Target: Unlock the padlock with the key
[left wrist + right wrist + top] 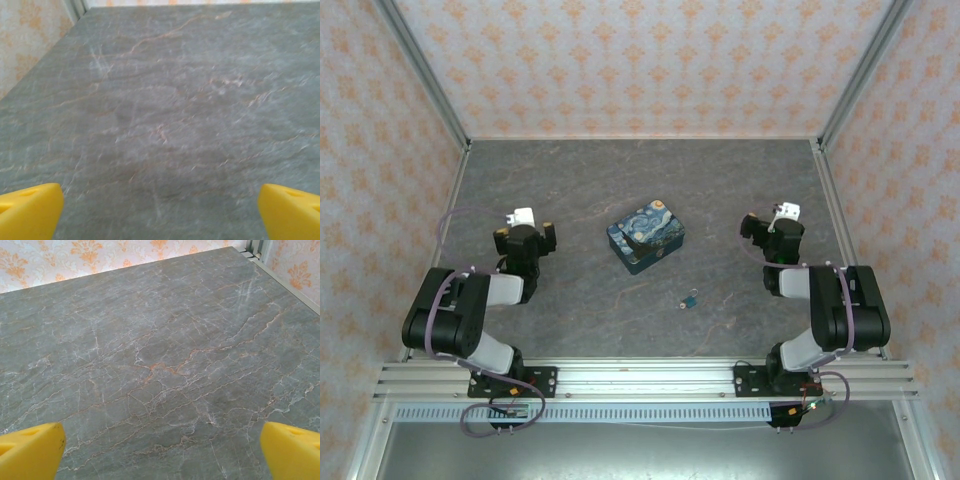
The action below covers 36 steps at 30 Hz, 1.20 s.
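Observation:
A tiny teal-blue padlock [690, 298] with a small dark metal part lies on the grey marbled table [570, 200], in front of the box and between the two arms. I cannot make out the key as a separate thing at this size. My left gripper [525, 236] stands open at the left, well away from the padlock. My right gripper [770, 236] stands open at the right, up and to the right of the padlock. In each wrist view the yellow fingertips [30, 210] [30, 450] sit wide apart over bare table, with nothing between them.
A dark blue box [646, 238] with a yellow swirl painting print sits mid-table between the grippers. Patterned walls and metal posts enclose the table on three sides. An aluminium rail [640, 378] runs along the near edge.

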Each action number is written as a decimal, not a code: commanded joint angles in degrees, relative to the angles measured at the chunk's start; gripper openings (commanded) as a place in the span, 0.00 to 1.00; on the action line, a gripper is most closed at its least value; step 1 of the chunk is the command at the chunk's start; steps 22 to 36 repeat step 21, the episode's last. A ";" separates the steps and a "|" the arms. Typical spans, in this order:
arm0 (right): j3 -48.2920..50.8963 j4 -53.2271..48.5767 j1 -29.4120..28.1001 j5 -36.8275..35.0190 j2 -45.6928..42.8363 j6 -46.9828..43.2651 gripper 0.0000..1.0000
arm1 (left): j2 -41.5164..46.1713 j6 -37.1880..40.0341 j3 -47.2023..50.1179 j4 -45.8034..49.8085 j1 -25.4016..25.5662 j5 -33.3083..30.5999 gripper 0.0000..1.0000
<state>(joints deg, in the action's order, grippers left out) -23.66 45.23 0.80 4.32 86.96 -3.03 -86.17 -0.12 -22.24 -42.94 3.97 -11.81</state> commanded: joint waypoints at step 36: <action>-0.29 -0.85 -0.83 -1.24 0.18 0.19 0.99 | 0.48 -0.18 -1.75 -0.37 -0.62 1.89 1.00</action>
